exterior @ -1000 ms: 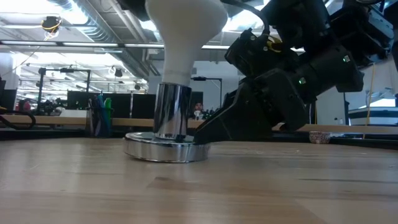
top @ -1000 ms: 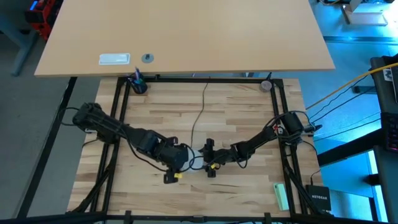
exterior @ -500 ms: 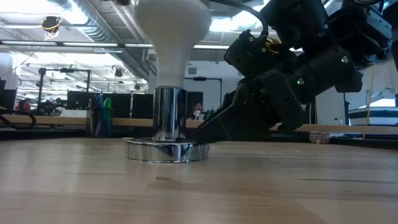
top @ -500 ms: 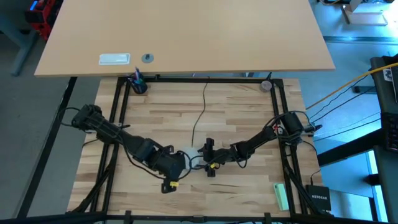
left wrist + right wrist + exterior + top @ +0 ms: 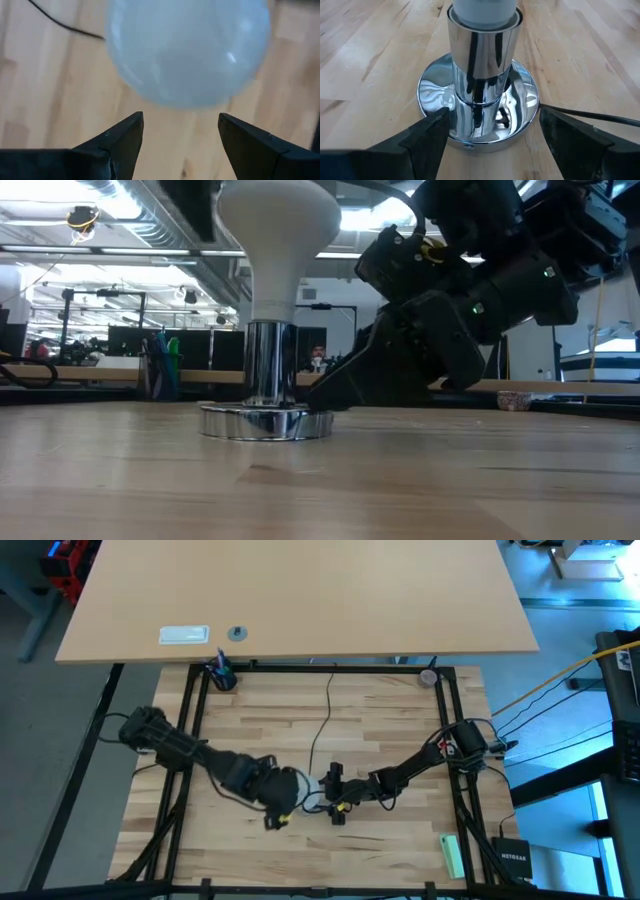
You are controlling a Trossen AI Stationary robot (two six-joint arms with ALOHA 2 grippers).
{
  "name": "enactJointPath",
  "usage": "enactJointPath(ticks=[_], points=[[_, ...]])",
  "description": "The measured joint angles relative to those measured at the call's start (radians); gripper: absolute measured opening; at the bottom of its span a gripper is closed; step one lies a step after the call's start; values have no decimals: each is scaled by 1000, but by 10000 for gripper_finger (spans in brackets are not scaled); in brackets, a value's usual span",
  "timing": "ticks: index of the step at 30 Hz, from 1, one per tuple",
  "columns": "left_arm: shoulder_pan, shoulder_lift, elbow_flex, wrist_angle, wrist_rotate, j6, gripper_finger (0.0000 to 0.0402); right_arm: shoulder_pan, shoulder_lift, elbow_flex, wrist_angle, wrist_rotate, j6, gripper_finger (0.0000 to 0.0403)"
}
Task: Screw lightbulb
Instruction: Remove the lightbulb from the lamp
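Observation:
The frosted white lightbulb (image 5: 278, 228) stands upright with its neck in the round silver socket (image 5: 266, 370), whose flat base (image 5: 266, 422) rests on the wooden table. My left gripper (image 5: 181, 125) is open just above the bulb's dome (image 5: 187, 50), fingers pointing down; it shows mid-table in the high view (image 5: 288, 788). My right gripper (image 5: 492, 125) lies low on the table to the socket's right (image 5: 322, 794), open around the socket's base. The bulb's screw base is hidden inside the socket. My right gripper has the socket's flat round base (image 5: 436, 107) between its two fingers, one on each side of the disc's rim. The fingers (image 5: 325, 395) come in low and nearly level from the table's right. The socket stands upright with its base flat on the table.
The socket's thin black cord (image 5: 322, 720) runs toward the far edge. A cup of pens (image 5: 221, 675) and a small round thing (image 5: 428, 677) sit at the far corners, a green object (image 5: 452, 855) at the near right. Black frame rails (image 5: 190, 720) border the table.
My left gripper swung toward the table's near edge and came back over the bulb; one finger now shows beside the dome's left in the low view. The bulb and socket have shifted a little toward the table's left. My right gripper has stayed at the base.

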Motion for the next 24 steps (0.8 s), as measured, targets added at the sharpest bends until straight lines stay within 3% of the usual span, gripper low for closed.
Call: enactJointPath(ticks=[3,8,14,18,24], points=[[36,0,0,43,5,48,247,0,0,2,-7,0,0,310],[26,16,0,193,136,121,247,-1,-3,4,-31,-5,2,310],[-14,85,0,315,160,123,247,-9,-2,4,-29,-14,10,310],[-26,143,-1,333,175,109,246,-20,-3,4,-35,-23,38,310],[-53,125,-1,249,190,38,246,-22,-2,4,-36,-26,53,310]])
